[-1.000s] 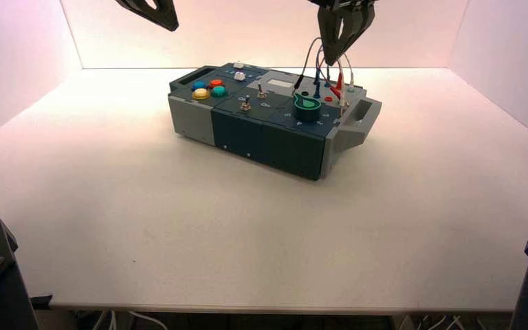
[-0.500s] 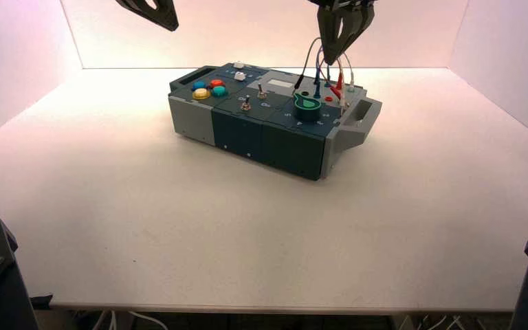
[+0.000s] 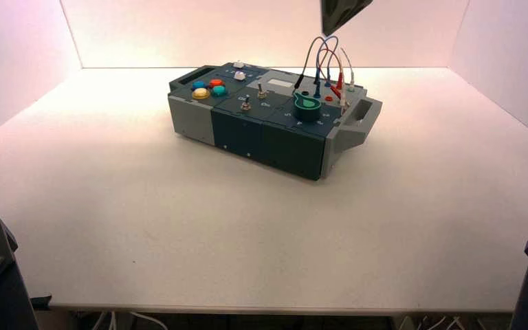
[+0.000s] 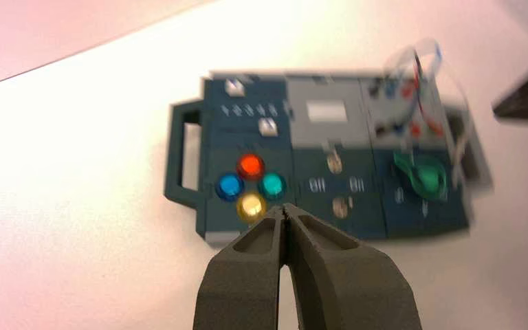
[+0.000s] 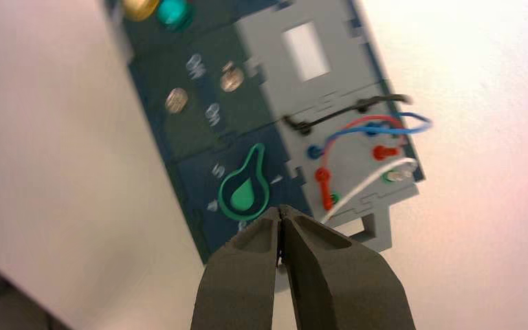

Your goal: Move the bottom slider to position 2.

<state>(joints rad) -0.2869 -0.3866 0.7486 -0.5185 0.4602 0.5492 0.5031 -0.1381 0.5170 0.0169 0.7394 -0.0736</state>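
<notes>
The bottom slider (image 4: pixel 267 126) is a small white knob on the dark blue panel, on the track nearer the four coloured buttons (image 4: pixel 250 185); it also shows in the high view (image 3: pixel 240 75). Its position number is too blurred to read. My left gripper (image 4: pixel 285 210) is shut and empty, high above the table on the buttons' side of the box, and is out of the high view. My right gripper (image 5: pixel 280 212) is shut and empty, high above the green knob (image 5: pixel 244 194). Only the right gripper's tip (image 3: pixel 328 26) shows at the high view's top edge.
The box (image 3: pixel 247 134) stands turned on the white table. A twin white knob (image 4: pixel 234 86) rides the farther track. Two metal toggle switches (image 4: pixel 335 163) stand mid-box, and looped wires (image 3: pixel 326 65) rise at the right end beside a grey handle (image 3: pixel 361 117).
Both arms have risen. The left gripper has left the high view's top edge, and only the right gripper's tip still shows there. The box has not moved.
</notes>
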